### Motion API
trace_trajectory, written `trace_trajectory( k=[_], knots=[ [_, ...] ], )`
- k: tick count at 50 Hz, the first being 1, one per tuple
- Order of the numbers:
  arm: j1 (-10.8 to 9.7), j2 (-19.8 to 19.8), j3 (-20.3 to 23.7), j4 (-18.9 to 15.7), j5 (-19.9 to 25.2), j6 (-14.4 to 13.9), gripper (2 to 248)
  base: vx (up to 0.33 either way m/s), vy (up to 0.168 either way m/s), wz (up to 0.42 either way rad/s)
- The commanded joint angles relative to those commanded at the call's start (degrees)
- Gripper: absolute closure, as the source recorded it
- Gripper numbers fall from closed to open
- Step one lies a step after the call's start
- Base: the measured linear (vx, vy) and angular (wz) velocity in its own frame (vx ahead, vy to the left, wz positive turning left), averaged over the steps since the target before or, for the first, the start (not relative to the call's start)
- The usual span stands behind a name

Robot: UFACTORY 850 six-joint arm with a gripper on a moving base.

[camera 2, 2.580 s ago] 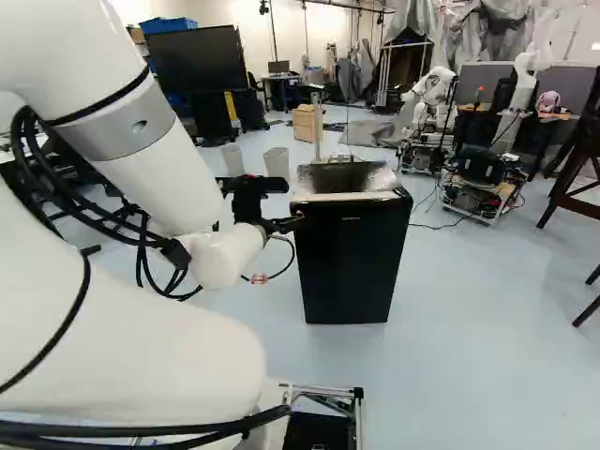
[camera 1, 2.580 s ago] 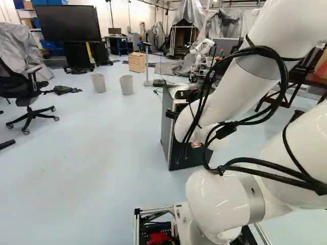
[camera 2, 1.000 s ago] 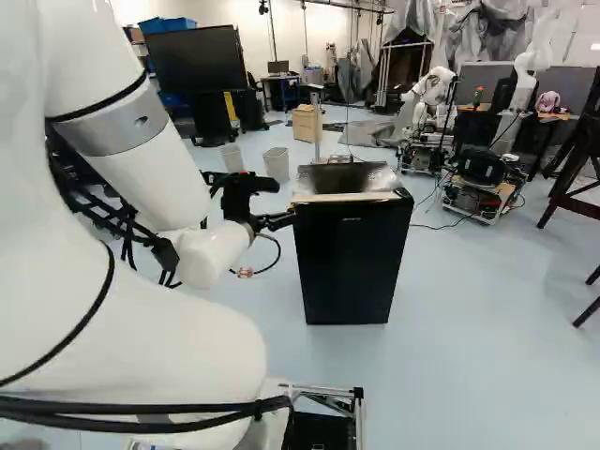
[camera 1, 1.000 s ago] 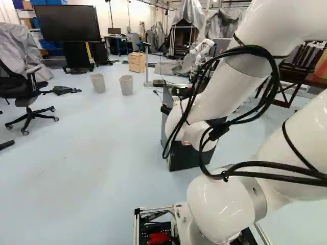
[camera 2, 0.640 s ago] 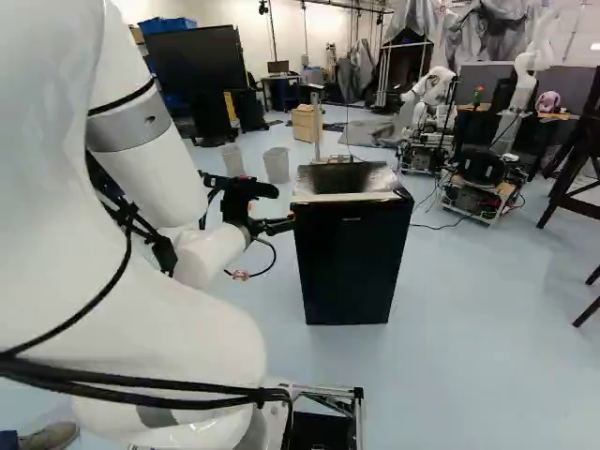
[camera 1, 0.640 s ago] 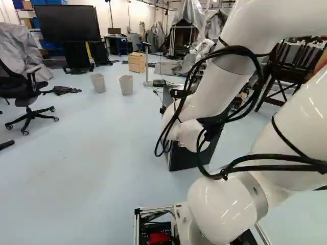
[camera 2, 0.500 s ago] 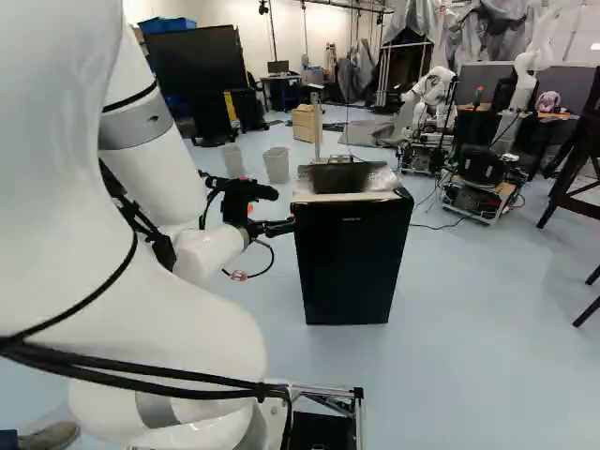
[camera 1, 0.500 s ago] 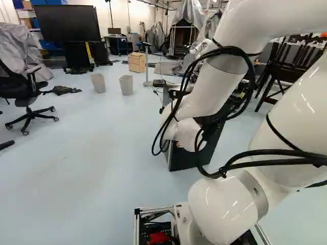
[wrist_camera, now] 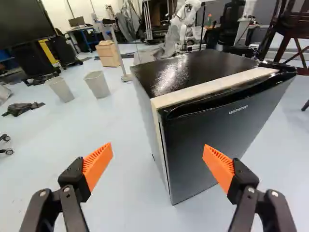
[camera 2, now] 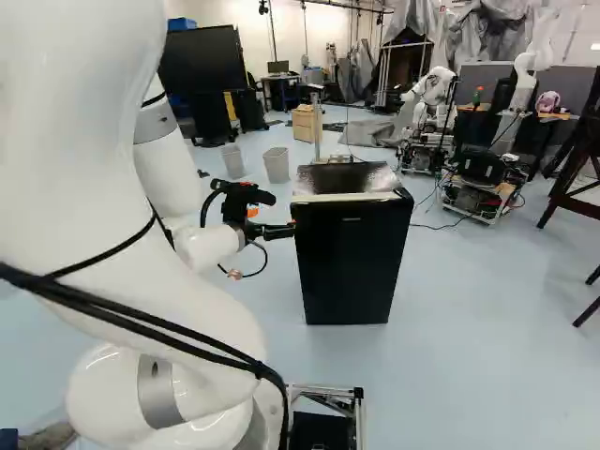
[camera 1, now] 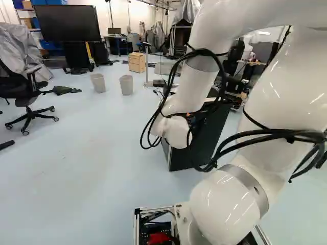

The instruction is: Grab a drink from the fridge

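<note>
Drink: none shows in any view; presumably it sits ahead of the claw (wrist_camera: 157,149), inside the fridge (wrist_camera: 207,67), whose door (wrist_camera: 212,130) looks closed. The claw stands wide, with nothing gripped between its two fingers. One orange pad (wrist_camera: 219,166) lines up with the door face, while the other pad (wrist_camera: 99,164) has floor (wrist_camera: 120,186) beyond it, so the gap takes in the door's near side edge. That looks like a setup for working the door by its free edge – the dark fitting at the top corner farther from the claw is probably the hinge. A pale strip (wrist_camera: 212,88) runs along the top of the door, ahead of the claw; I cannot tell if it gives any hold.

The arm (camera 2: 94,141) bends round so the claw comes in from the fridge's side, which likely leaves room for the door to swing. Whether a fingertip touches the fridge I cannot tell. As I judge it, opening comes first and the drink is some way off. Next, one finger should hook the door edge and draw it outward – the smooth face could let a pad slip, and a hard push might shift the fridge instead.
</note>
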Motion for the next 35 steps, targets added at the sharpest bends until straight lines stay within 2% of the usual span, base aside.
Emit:
trace_trajectory(
  k=[35],
  knots=[
    [5.64, -13.67, -8.98, 16.29, 4.29, 0.0, 3, 0.0, 0.0, 0.0]
  ],
)
